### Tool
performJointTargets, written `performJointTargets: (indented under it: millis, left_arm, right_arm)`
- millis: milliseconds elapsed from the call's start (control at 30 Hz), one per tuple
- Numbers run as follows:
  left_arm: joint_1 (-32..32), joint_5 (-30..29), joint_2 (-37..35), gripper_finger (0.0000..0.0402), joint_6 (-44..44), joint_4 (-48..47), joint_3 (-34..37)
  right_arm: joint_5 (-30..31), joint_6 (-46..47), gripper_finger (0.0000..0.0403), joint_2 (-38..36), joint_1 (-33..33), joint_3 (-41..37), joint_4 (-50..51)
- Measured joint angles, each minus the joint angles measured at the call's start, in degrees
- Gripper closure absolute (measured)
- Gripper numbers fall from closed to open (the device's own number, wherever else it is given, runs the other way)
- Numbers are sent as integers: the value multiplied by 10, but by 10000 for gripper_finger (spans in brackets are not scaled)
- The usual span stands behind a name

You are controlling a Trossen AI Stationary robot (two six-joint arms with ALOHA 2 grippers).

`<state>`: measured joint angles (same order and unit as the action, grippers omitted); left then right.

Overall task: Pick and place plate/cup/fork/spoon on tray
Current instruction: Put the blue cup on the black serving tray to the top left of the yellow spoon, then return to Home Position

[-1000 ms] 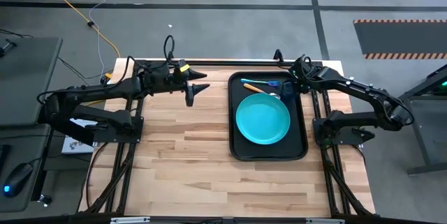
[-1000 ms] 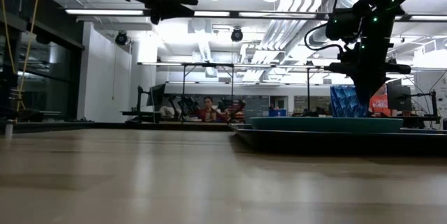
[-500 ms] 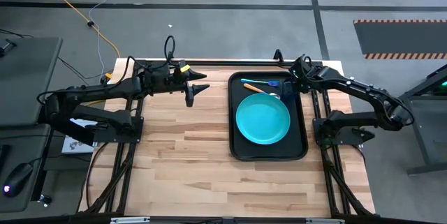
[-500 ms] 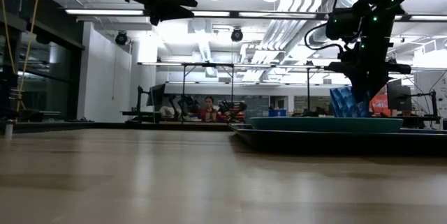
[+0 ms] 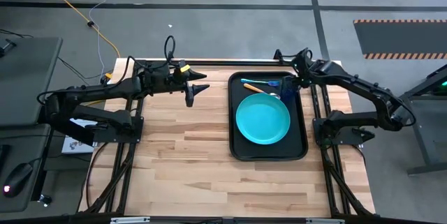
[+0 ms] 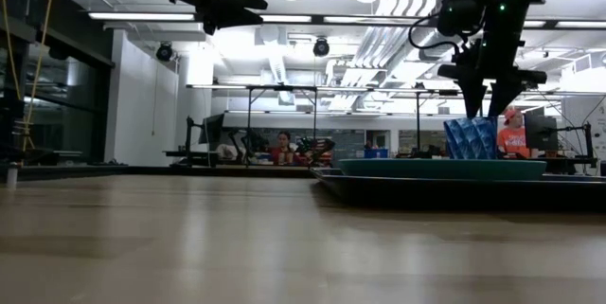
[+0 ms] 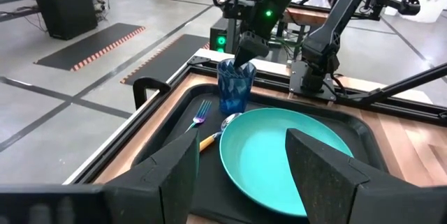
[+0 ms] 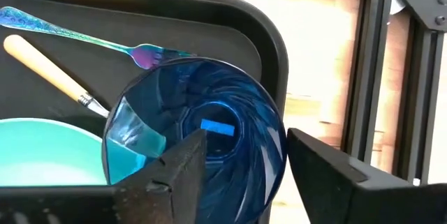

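Note:
The black tray [image 5: 302,148] lies on the right half of the table. On it rest the turquoise plate [image 5: 262,119], a fork [image 8: 70,32], a spoon with a pale handle [image 8: 42,67] and the dark-blue cup [image 6: 472,138]. The cup stands upright on its base at the tray's far right corner. My right gripper [image 6: 488,105] hangs open just above the cup's rim [image 7: 236,67], fingers pointing down, with nothing between them. My left gripper [image 5: 190,93] is open, raised above the table left of the tray's far end.
Bare wooden table [image 5: 181,161] stretches left of and in front of the tray. The arms' black frames [image 5: 328,130] stand along both side edges. People sit in the room [image 6: 284,148] far behind the table.
My right gripper has opened, let go of the cup and risen straight up off it. The cup stays upright on the tray where it was.

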<state>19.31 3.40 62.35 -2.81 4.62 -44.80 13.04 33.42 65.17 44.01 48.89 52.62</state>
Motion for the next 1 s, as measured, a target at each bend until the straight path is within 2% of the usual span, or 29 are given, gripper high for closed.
performJointTargets:
  millis: [367,700,1000]
  left_arm:
    - [0,0,0,200,10,0,0]
    - [0,0,0,200,10,0,0]
    - [0,0,0,200,9,-1,0]
  right_arm:
    - [2,-39,210,-9,0,45,36]
    - [0,-22,210,-71,-2,47,38]
    - [-12,-15,210,-82,-2,47,36]
